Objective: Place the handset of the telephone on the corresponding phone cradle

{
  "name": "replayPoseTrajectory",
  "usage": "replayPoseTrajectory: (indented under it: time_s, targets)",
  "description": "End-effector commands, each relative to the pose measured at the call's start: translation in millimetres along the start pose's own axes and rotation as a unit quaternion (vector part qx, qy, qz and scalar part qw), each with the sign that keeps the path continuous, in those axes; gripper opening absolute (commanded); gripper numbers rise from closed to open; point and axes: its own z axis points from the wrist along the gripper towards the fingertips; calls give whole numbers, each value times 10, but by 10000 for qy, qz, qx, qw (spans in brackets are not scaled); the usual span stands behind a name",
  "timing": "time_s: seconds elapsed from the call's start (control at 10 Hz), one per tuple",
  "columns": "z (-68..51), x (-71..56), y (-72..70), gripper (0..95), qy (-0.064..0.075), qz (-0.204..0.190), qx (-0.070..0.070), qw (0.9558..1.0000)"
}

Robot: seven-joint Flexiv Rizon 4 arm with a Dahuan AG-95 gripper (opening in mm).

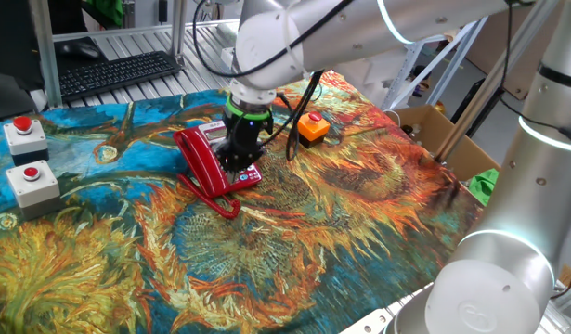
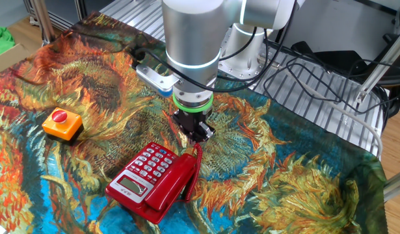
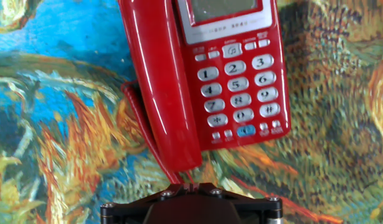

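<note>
One risk: handset [image 3: 159,87] on phone cradle [image 2: 177,184] may sit askew; gripper [image 2: 195,133] above, holding nothing, opening unclear; cord [image 1: 206,194] could snag.

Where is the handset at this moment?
The handset lies along the telephone's keypad-free side, apparently in the phone cradle, left of the keys in the hand view.

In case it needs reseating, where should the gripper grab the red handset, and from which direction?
Probably the handset's slim straight middle, from directly above, fingers spanning its narrow width. It lies flat along the telephone's keypad-free side, so the ends sit low and the cord crowds one end.
</note>
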Motion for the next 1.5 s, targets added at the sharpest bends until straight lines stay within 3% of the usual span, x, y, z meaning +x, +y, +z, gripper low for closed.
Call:
replayPoseTrajectory:
  time_s: [0.1,0.7,1.1,1.5]
  targets:
    - [59,17,-7,0,-25,-6,-10,10000]
    - [254,64,-10,0,-143,57,-43,9999]
    - [395,98,65,0,-242,185,-55,9995]
    - [440,27,73,0,-324,204,-65,9992]
